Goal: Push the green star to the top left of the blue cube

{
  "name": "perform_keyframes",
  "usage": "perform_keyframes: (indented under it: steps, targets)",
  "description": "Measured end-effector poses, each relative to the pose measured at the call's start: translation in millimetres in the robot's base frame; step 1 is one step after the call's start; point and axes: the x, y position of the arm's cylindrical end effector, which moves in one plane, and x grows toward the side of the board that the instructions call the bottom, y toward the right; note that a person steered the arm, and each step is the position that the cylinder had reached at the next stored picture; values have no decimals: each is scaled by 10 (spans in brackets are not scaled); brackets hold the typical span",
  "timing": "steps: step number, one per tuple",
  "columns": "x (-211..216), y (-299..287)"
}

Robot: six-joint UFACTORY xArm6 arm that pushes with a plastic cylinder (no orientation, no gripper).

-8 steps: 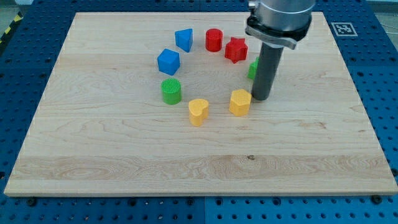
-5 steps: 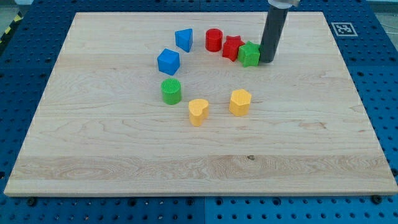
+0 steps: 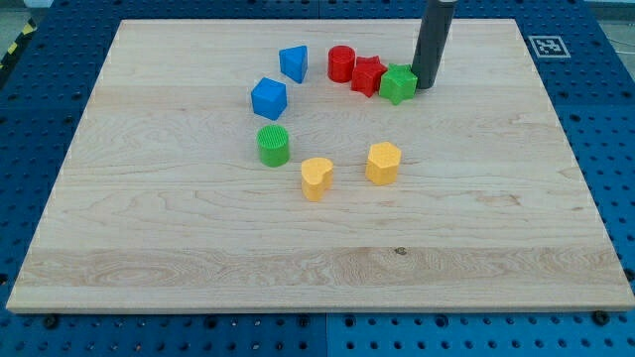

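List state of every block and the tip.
Tip: touching green star's right side.
Green star: against red star.
Red star: touching red cylinder.
Red cylinder: upright.
Blue cube: alone.
Green cylinder: upright, alone.

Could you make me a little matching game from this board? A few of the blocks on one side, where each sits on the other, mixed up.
Things:
1. green star
2. blue cube
3. green cylinder
4. yellow heart

Places:
A. nearest the view's bottom
B. just below the blue cube
C. touching my tip, on its left
D. down-left of the blue triangular block

Pairs: 1-C, 2-D, 3-B, 4-A
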Motion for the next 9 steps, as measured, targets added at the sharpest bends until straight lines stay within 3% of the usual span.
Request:
perform_keyframes:
  steps: [3,6,9]
  targets:
    - [-253,-74]
    - [316,-74]
    - [-131,-605]
